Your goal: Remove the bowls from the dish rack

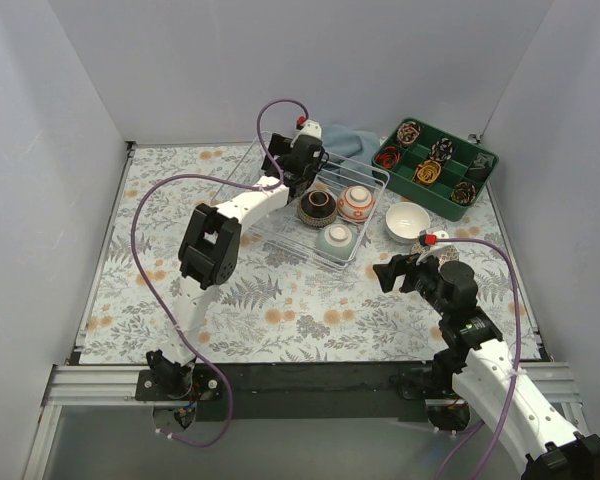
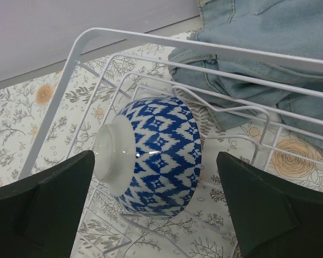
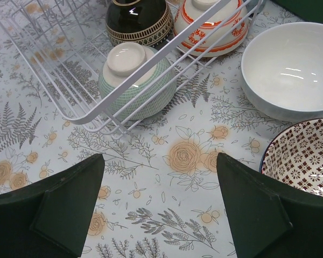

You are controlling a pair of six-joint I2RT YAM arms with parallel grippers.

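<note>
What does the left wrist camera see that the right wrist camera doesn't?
Only left wrist: a blue-and-white bowl on its side in the dish rack, with denim cloth behind. Only right wrist: a green bowl, black bowl and orange-striped bowl in it, plus a white bowl and red-patterned bowl outside. Both: the dish rack and flowery table cover.

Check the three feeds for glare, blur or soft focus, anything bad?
Top external: even diffuse light, sharp, shadows soft. Left wrist: blue patterned bowl in focus with small glints; left fingers near-black, little detail. Right wrist: white bowl shows small specular streaks, not blown out; right fingers equally dark.
</note>
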